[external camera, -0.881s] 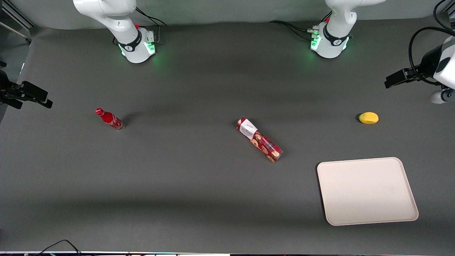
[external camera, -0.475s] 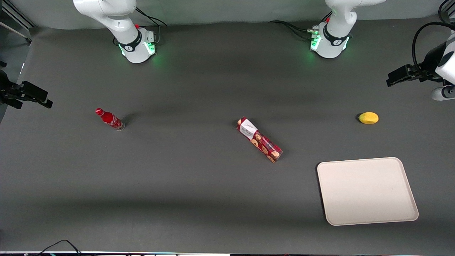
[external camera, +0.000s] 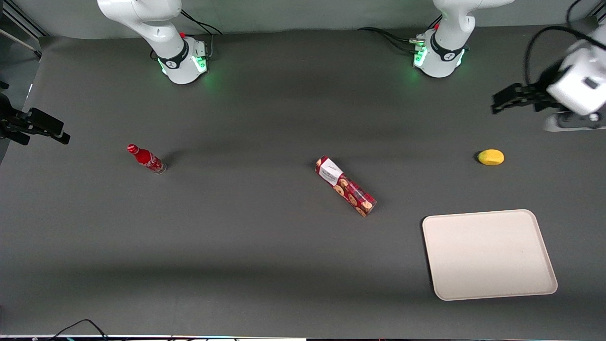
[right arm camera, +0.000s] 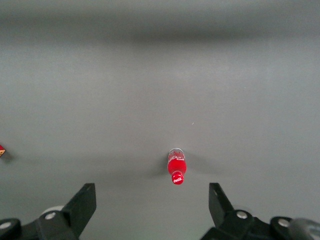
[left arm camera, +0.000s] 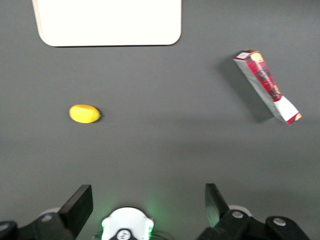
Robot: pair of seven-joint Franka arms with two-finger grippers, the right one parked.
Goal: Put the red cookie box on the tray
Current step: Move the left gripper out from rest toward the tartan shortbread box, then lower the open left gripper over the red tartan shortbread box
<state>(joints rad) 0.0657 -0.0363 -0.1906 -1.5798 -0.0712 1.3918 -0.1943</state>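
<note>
The red cookie box (external camera: 345, 185) lies flat at the middle of the dark table, its white-label end farther from the front camera. It also shows in the left wrist view (left arm camera: 266, 86). The cream tray (external camera: 488, 254) lies bare toward the working arm's end, nearer the front camera than the box; part of it shows in the left wrist view (left arm camera: 107, 22). My left gripper (external camera: 503, 100) hangs high over the table's working-arm end, well away from the box and farther from the front camera than the tray. It is open and empty (left arm camera: 148, 205).
A yellow lemon (external camera: 491, 157) lies between my gripper and the tray, also in the left wrist view (left arm camera: 84, 113). A small red bottle (external camera: 146, 158) stands toward the parked arm's end, also in the right wrist view (right arm camera: 176, 167). Both arm bases (external camera: 439, 52) stand at the table's back edge.
My left gripper has swung in from the table's working-arm edge toward the middle and slightly away from the front camera. The box, tray, lemon and bottle have not moved.
</note>
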